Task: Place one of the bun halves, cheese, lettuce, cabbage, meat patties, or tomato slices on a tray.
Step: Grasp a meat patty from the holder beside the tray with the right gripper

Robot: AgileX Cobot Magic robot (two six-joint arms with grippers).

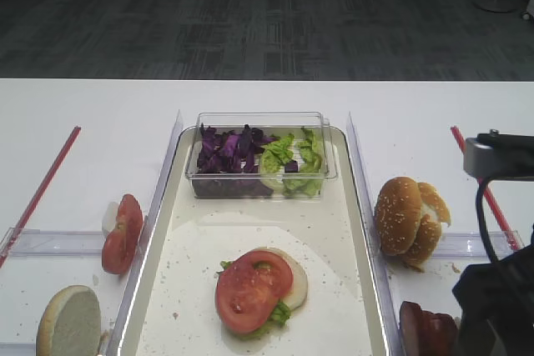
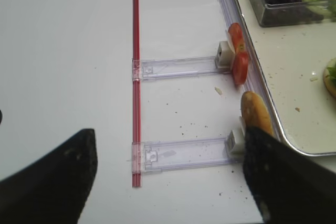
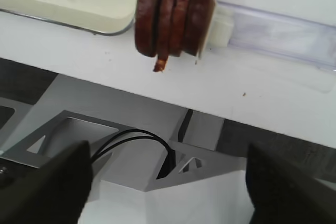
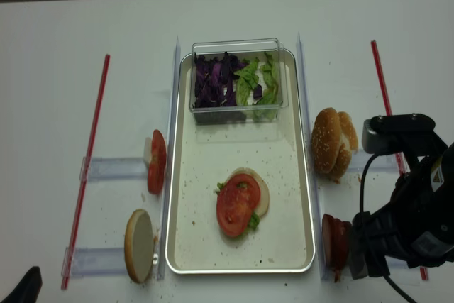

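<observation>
The meat patties (image 3: 175,14) are found standing on edge in a tight row just off the tray's right near corner, leaning against a small white block at the end of a clear plastic rail (image 3: 283,32); their flat faces are turned along the rail, left to right in the wrist view. In the overhead view the same stack (image 4: 335,240) is seen just beside the tray (image 4: 298,196), outside its rim.

On the tray a stack is laid flat — a pale bun half (image 4: 259,193) under lettuce (image 4: 253,221) and a tomato slice (image 4: 235,209). At the tray's far end a clear plastic box (image 4: 237,76) is set, with purple cabbage (image 4: 213,79) in its left part and green lettuce in its right.

Left of the tray, tomato slices (image 4: 156,161) are held upright against one rail, and a bun half (image 4: 140,245) is stood on edge by the nearer rail. To the right, sesame bun halves (image 4: 333,142) are leaned together.

The right gripper (image 3: 168,187) is held low over the table's near edge, short of the patties, with its fingers spread wide and nothing between them. The left gripper (image 2: 168,177) is likewise parted — nothing is gripped — above bare table left of the rails.
</observation>
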